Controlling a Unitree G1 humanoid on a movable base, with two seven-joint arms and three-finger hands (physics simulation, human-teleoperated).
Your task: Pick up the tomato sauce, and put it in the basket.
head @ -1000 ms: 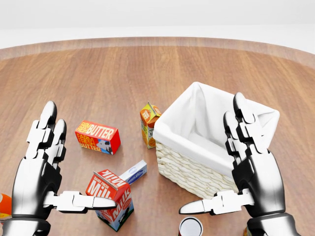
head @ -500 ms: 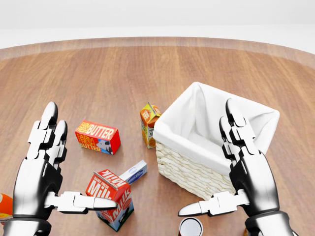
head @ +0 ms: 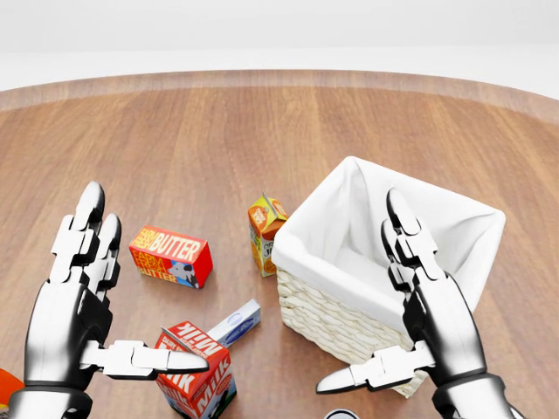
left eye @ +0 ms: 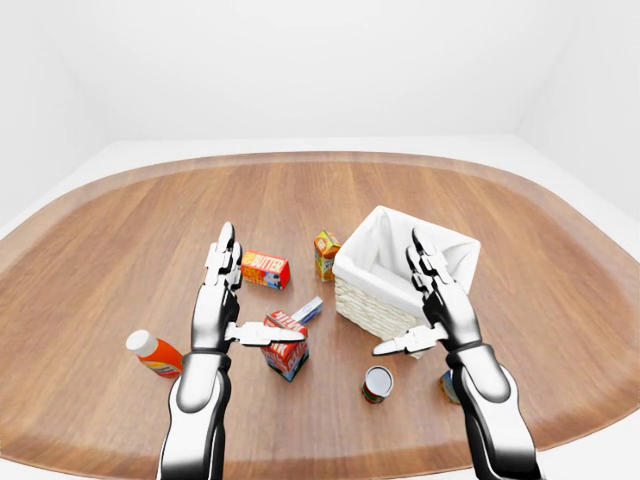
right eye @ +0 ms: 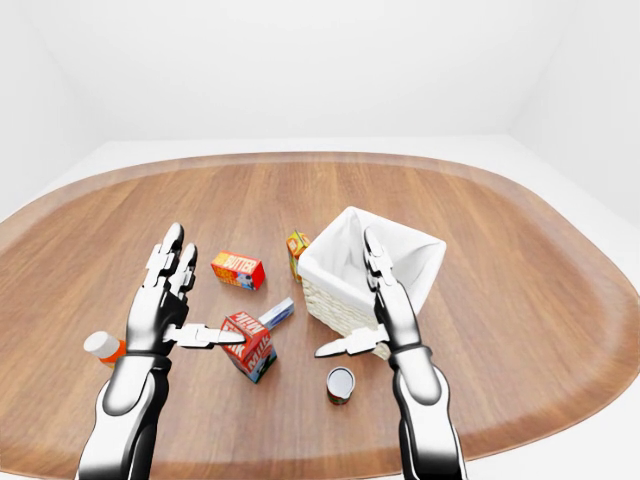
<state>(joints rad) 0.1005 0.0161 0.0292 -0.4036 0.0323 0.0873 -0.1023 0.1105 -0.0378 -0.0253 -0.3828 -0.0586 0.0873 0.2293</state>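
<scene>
A small can (left eye: 377, 383) with a dark top and a red side stands on the wooden table, low in the left-eye view; I take it for the tomato sauce. Only its top rim shows at the head view's bottom edge (head: 342, 414). The white-lined wicker basket (left eye: 392, 217) stands just above and right of it. My right hand (left eye: 400, 295) is open, raised in front of the basket's near wall, thumb above the can. My left hand (left eye: 245, 300) is open, held over the milk carton (left eye: 285, 345). Both hands are empty.
A butter box (head: 170, 256), an orange juice carton (head: 265, 227) and a small blue-white box (head: 236, 321) lie left of the basket. An orange bottle with a white cap (left eye: 155, 352) lies far left. Another small object (left eye: 447, 385) is half hidden behind my right forearm.
The whole head view has shifted: basket and boxes sit lower and the can has slid almost out at the bottom. My right hand has moved a little left. Both hands stay open.
</scene>
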